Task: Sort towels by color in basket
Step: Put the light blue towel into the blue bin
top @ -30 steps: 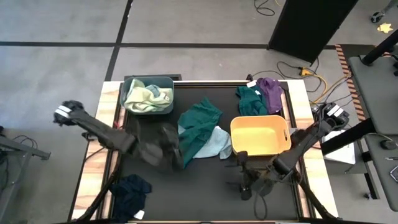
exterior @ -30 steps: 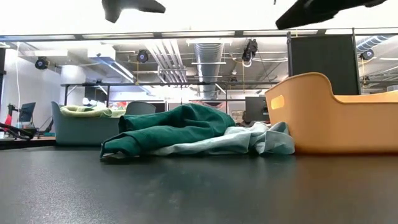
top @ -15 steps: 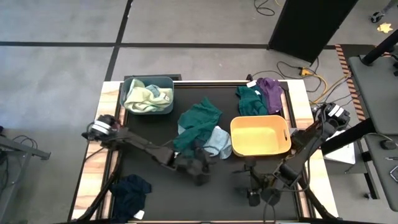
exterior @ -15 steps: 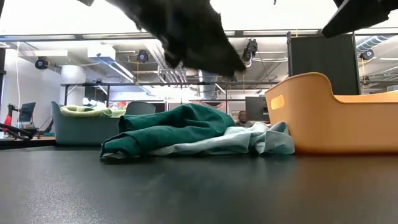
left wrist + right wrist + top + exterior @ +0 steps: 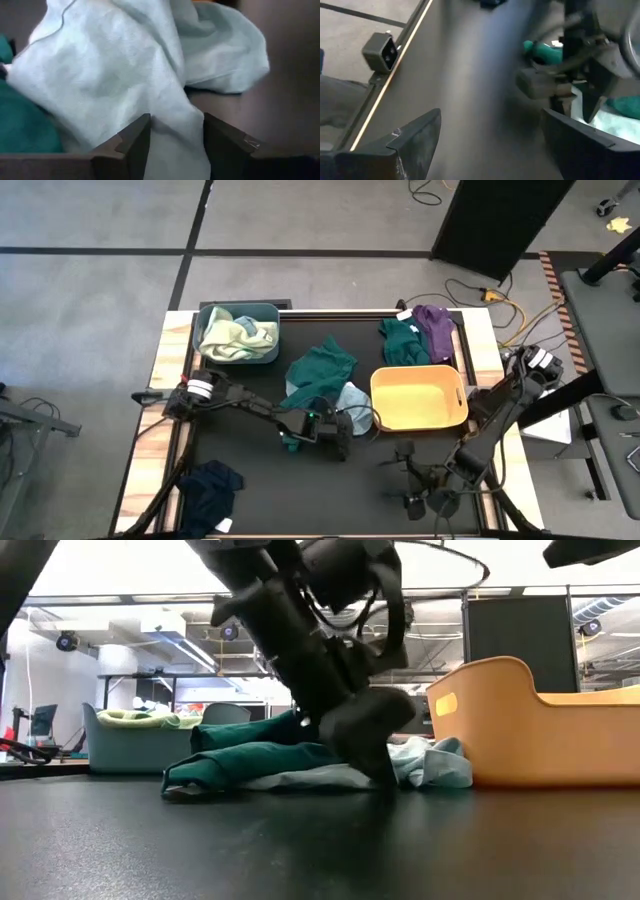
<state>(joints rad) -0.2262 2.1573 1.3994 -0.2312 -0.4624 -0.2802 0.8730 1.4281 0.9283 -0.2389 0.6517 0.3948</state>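
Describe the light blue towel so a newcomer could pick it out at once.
Start at the yellow basket on the right half of the black table. Just off its left wall lies a heap of two cloths, with the left gripper down at it. The light blue towel is the pale, crumpled one nearest the basket; the dark green towel beside it is bigger and far deeper in colour.

soft cloth towels (image 5: 322, 375), matt black table (image 5: 300, 500)

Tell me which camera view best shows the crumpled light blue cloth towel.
The left wrist view: the light blue towel fills it, folds clear. The high view shows a small patch beside the yellow basket; the low view an edge behind the left gripper; the right wrist view a sliver.
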